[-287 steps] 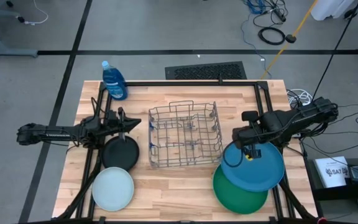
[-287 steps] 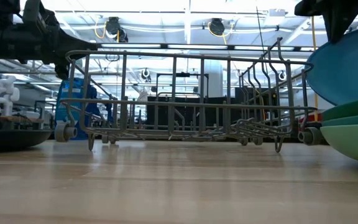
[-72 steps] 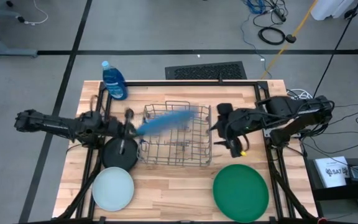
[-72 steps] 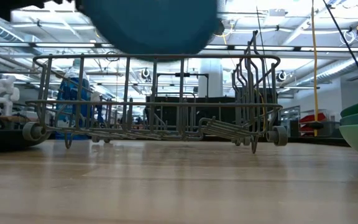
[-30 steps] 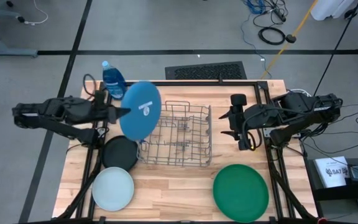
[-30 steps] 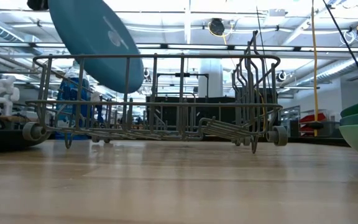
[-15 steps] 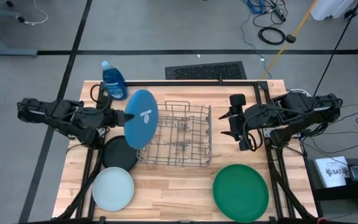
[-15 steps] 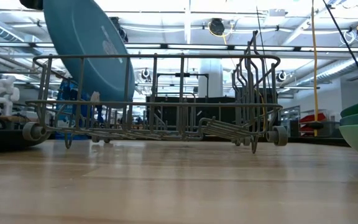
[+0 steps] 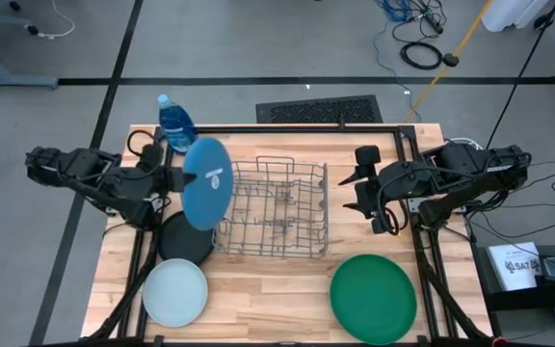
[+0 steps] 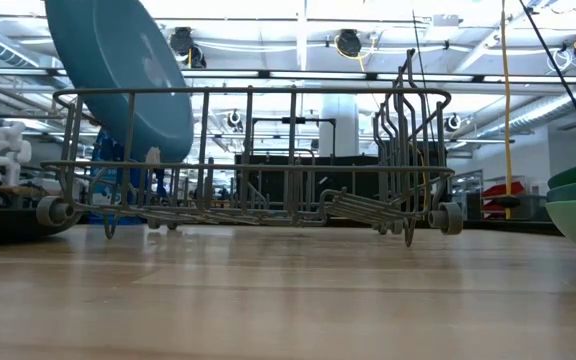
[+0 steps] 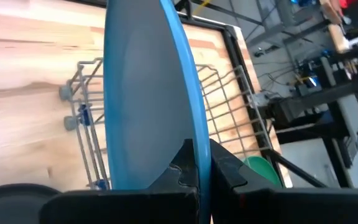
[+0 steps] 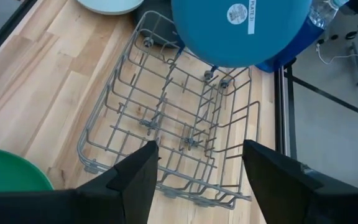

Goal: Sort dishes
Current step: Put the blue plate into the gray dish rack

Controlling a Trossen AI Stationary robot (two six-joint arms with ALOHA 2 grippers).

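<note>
Wooden surface [image 9: 277,280]: left hand [image 9: 179,179] pinching blue plate [image 9: 206,183] upright at rack's [image 9: 276,208] 9 o'clock end; right hand [image 9: 362,193] spread at rack's 3 o'clock, holding nothing.

A pale wooden table [image 9: 277,280] is set on a grey floor [image 9: 258,43] crossed by dark lines. A black floor grate [image 9: 319,110] lies just beyond the table's far edge, and coiled cables [image 9: 422,53] farther off. Long ceiling lights [image 10: 298,10] are seen overhead.
</note>
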